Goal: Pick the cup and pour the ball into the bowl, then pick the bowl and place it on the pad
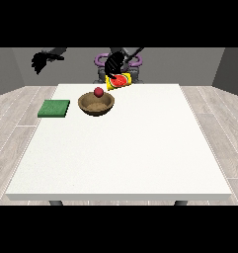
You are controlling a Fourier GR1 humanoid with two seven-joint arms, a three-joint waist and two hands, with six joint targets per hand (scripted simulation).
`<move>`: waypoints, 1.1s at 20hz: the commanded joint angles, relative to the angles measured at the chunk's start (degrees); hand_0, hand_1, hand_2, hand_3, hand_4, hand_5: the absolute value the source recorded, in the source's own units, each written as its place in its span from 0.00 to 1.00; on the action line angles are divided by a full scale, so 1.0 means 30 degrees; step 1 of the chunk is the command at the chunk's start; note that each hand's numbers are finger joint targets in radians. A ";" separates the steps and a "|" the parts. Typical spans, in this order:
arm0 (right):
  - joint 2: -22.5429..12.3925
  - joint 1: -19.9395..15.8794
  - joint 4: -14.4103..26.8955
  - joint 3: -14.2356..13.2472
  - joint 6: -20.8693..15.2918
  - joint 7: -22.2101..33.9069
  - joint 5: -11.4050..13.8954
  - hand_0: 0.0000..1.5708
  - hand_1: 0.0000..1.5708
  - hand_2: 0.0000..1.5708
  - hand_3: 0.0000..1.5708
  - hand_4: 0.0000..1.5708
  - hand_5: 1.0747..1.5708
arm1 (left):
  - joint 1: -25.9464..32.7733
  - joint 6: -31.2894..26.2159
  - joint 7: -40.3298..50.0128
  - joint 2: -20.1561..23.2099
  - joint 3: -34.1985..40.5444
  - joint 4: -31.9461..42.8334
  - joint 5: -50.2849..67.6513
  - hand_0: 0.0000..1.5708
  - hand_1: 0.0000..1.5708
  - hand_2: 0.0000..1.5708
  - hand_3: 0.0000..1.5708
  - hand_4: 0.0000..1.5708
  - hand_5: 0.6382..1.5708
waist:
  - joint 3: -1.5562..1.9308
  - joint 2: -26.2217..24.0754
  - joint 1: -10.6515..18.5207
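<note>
A yellow cup (pixel 119 81) with a red and green pattern is tipped on its side above the table's far edge, its mouth turned towards the bowl. The hand at the view's right (pixel 112 64) is curled round it from above. A small red ball (pixel 99 91) shows just below the cup's mouth, over the far rim of the brown wooden bowl (pixel 96 105); I cannot tell whether it touches the bowl. Left of the bowl, the flat green pad (pixel 54 108) lies near the table's left edge. The hand at the view's left (pixel 41 60) hangs raised beyond the table with relaxed fingers, holding nothing.
The white table (pixel 125 153) stretches wide towards the camera in front of the bowl and pad. The robot's torso (pixel 118 59) stands behind the far edge. Grey plank floor surrounds the table.
</note>
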 commanded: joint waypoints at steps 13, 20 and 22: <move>0.2111 -0.0389 -0.1103 0.0447 -0.1921 0.0421 -0.0045 0.00 0.00 0.00 0.00 0.21 0.99 | 0.7038 0.8359 -0.2119 -0.1091 1.3225 -0.7397 1.9439 0.00 0.00 0.00 0.00 0.00 0.97 | -0.0515 0.2535 0.1468; 0.5243 -0.1149 -0.1449 0.1655 -0.6007 0.0223 0.1640 0.00 0.00 0.00 0.00 0.14 1.00 | 1.0322 0.5419 -0.8654 -0.1108 1.2705 -1.0925 2.7833 0.00 0.00 0.00 0.00 0.00 0.99 | -0.0127 0.3584 0.2948; 0.5796 -0.1353 -0.1435 0.1317 -0.7549 0.0043 0.1808 0.00 0.00 0.00 0.00 0.19 1.00 | 1.0746 0.3500 -1.0403 -0.1110 1.3400 -1.1071 2.8231 0.00 0.00 0.00 0.00 0.00 0.99 | -0.0058 0.3897 0.4138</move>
